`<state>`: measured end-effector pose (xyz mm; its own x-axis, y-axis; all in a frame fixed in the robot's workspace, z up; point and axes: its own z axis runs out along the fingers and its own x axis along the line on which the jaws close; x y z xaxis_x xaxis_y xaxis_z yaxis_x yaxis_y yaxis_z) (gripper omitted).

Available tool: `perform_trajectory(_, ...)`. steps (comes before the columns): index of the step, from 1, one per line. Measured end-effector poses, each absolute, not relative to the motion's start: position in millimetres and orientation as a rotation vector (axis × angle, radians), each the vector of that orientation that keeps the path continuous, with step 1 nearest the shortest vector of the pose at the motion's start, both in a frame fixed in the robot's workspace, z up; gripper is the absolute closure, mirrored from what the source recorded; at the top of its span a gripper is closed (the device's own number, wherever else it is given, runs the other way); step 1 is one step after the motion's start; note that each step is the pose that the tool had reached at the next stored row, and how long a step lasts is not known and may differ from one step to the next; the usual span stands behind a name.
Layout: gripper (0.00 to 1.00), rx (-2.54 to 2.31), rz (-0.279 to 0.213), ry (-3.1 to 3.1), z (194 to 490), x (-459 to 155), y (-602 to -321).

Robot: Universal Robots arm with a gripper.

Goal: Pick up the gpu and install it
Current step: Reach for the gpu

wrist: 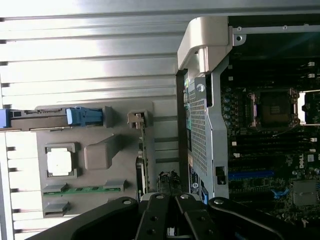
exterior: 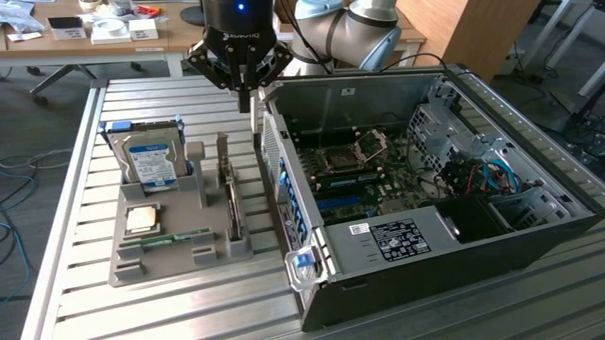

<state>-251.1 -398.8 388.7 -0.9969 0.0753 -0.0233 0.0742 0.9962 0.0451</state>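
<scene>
In the exterior view's lower left, on a slatted metal table [exterior: 170, 304], sat a grey moulded holder [exterior: 142, 263] carrying loose computer parts. A green RAM stick [exterior: 178, 237] stood on its long edge near its front. A square processor chip [exterior: 142, 218] sat in a recess behind that, and a blue-labelled hard drive [exterior: 151, 164] stood upright at the holder's back.

Along the holder's right edge the gpu [exterior: 229, 198] stood on its long edge, wedged in slots at both ends. That pose probably offered its upper edge to a pinch from straight above. It looked thin, flat and dark from this side, with a pale metal bracket at its far end. In the wrist view it appeared edge-on as a narrow dark strip.

Filling the right half, the black computer case [exterior: 426, 273] lay on its side with its panel off. Its motherboard [exterior: 378, 170] faced upward, likely so a card could be pushed straight down.

At upper centre, the gripper [exterior: 244, 105] hung above the gap between holder and case, near the gpu's far end. Its fingers were pressed together on nothing and were not touching the card.

A wooden desk [exterior: 104, 39] with small boxes stood beyond.
</scene>
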Motion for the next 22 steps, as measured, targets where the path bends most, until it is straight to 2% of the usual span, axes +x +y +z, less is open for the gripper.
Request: perform_trajectory(22, 0.89, 0.117, 0.069, 3.114, 388.4, -258.2, -399.0)
